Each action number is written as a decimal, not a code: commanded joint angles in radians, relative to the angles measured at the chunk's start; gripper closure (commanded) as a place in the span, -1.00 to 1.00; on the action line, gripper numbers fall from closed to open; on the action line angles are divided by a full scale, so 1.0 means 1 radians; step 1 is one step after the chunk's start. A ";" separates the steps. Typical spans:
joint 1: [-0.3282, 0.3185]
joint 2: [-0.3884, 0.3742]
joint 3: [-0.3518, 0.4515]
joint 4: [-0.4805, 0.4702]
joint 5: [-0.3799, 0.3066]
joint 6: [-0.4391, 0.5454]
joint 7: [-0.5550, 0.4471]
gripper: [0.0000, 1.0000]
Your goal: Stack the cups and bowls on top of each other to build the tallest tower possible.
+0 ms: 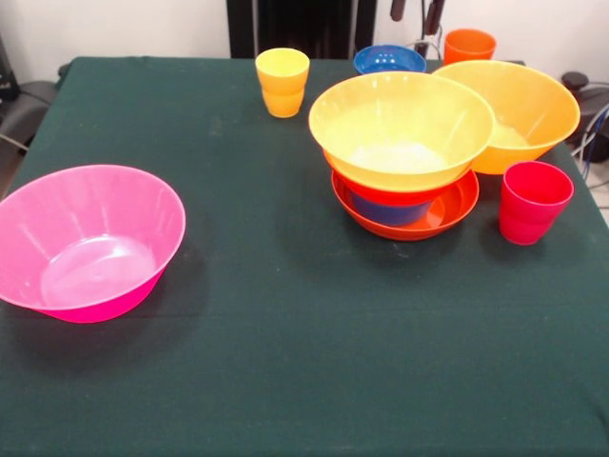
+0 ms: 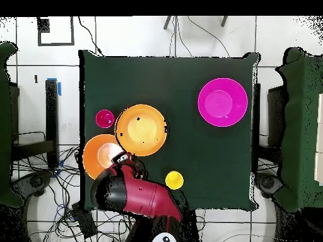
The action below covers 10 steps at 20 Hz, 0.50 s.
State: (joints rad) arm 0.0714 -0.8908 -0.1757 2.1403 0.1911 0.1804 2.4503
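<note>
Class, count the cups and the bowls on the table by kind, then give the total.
Cups: 3 (yellow cup, orange cup, red cup)
Bowls: 7 (pink bowl, yellow bowl, orange bowl, two blue bowls, two red-orange bowls)
Total: 10

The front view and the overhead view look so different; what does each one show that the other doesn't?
Only the front view shows the tower's layers: a shallow red-orange bowl lowest, a blue bowl and a red one inside, a yellow bowl on top. It also shows another blue bowl and an orange cup. Only the overhead view shows the robot arm, which covers that corner. Both show the pink bowl, yellow cup, red-pink cup and second orange-yellow bowl.
</note>
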 commanded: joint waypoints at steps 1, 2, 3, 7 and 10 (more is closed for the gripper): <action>-0.009 0.033 0.044 0.118 -0.015 -0.076 0.149 -1.00; 0.004 0.036 0.028 0.120 -0.013 -0.070 0.150 -1.00; -0.001 0.041 0.034 0.129 -0.013 -0.082 0.150 -1.00; -0.033 0.069 0.070 0.163 -0.022 -0.130 0.142 -1.00; -0.043 0.096 0.082 0.180 -0.029 -0.157 0.140 -1.00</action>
State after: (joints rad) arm 0.0592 -0.8785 -0.1774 2.2162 0.1915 0.0920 2.4503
